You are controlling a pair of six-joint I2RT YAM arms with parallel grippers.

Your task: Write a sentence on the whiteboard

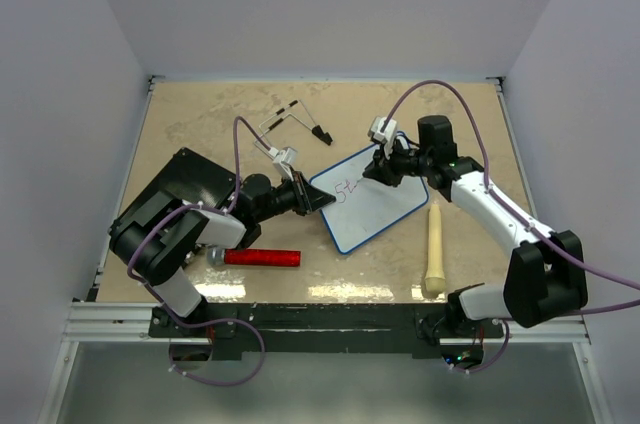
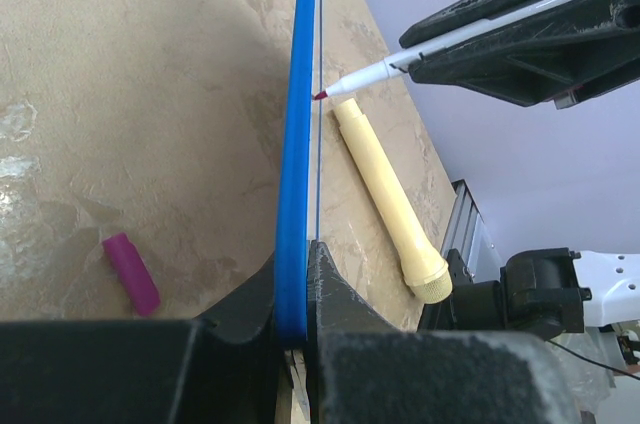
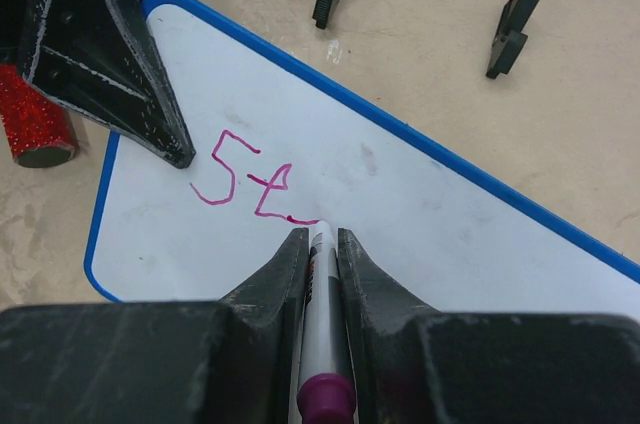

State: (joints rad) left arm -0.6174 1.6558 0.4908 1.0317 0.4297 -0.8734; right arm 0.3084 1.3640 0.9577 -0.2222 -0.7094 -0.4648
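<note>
The whiteboard (image 1: pixel 375 206) is held up above the middle of the table, white with a blue rim; it also shows in the right wrist view (image 3: pixel 420 214). My left gripper (image 1: pixel 318 200) is shut on its left edge, seen edge-on as a blue rim (image 2: pixel 297 144). My right gripper (image 1: pixel 378 170) is shut on a white marker (image 3: pixel 322 284) with a purple end. The marker tip (image 2: pixel 320 95) touches the board. The sentence (image 3: pixel 250 184) reads only "St" in purple-pink, with a stroke running to the tip.
A cream pestle-like stick (image 1: pixel 434 249) lies right of the board. A red glitter cylinder (image 1: pixel 262 257) lies to its left, a black slab (image 1: pixel 180 194) at far left. A purple marker cap (image 2: pixel 132 272) lies on the table. A wire stand with black feet (image 1: pixel 300 119) sits behind.
</note>
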